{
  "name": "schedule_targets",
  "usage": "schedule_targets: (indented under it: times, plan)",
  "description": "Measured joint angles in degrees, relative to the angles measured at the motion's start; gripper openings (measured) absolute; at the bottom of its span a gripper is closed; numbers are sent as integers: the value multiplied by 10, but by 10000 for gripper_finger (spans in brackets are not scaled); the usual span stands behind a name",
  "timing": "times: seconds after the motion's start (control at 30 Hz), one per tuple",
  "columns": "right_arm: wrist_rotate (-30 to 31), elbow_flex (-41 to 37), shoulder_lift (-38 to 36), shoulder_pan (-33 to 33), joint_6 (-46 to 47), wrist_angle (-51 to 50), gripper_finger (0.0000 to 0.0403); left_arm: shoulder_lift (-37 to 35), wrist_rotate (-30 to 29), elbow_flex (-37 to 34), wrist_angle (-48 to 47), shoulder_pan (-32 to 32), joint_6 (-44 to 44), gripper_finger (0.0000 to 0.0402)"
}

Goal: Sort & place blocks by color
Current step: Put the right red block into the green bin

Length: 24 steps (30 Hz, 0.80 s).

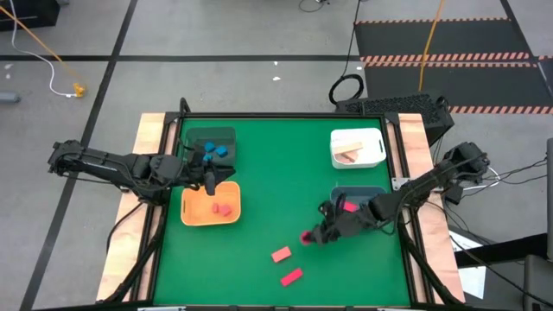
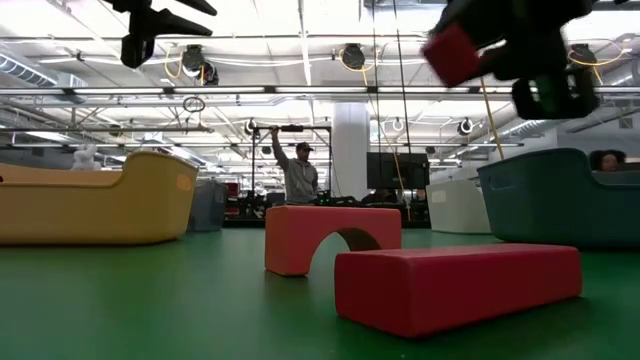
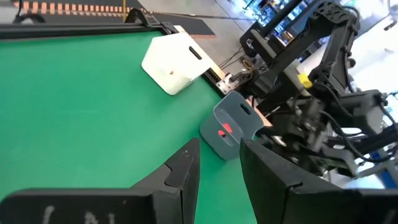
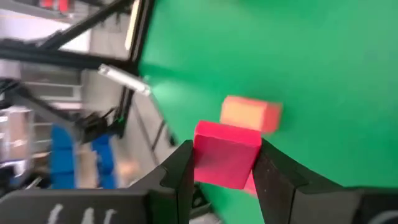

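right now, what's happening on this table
Two arms are sorting blocks by colour. The right tool is shut on a red block, lifted off the green table, near the grey-blue bin. Two more red pieces, an arch and a bar, lie on the mat. The left tool hovers at the orange bin, which has red blocks in it. The dark green bin holds blue ones, the white bin tan ones.
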Motion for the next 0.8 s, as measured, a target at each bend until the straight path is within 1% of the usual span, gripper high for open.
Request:
schedule_targets:
  times: [0.13, 0.27, 0.4, 0.47, 0.63, 0.77, 0.8]
  plan:
    - [0, 0, -43, -41, -47, -96, 113, 0, 0, 0, 0, 0, -27, 115]
    - [-1, 0, -109, -74, -76, -197, 113, 0, 0, 0, 1, 0, -18, 115]
    - [2, 0, -181, -89, -77, -302, 113, 0, 0, 0, 1, 0, -14, 115]
    - [11, 0, -209, -91, -58, -357, 113, 0, 0, 0, 1, 0, -11, 115]
    - [6, 0, -245, -91, -18, -482, 113, 0, 0, 0, 1, 0, 3, 115]
    - [-10, 0, -250, -91, -2, -560, 113, 0, 0, 0, 1, 0, 13, 115]
    - [-21, 0, -250, -91, 1, -576, 113, 0, -3, 0, 1, 0, 14, 115]
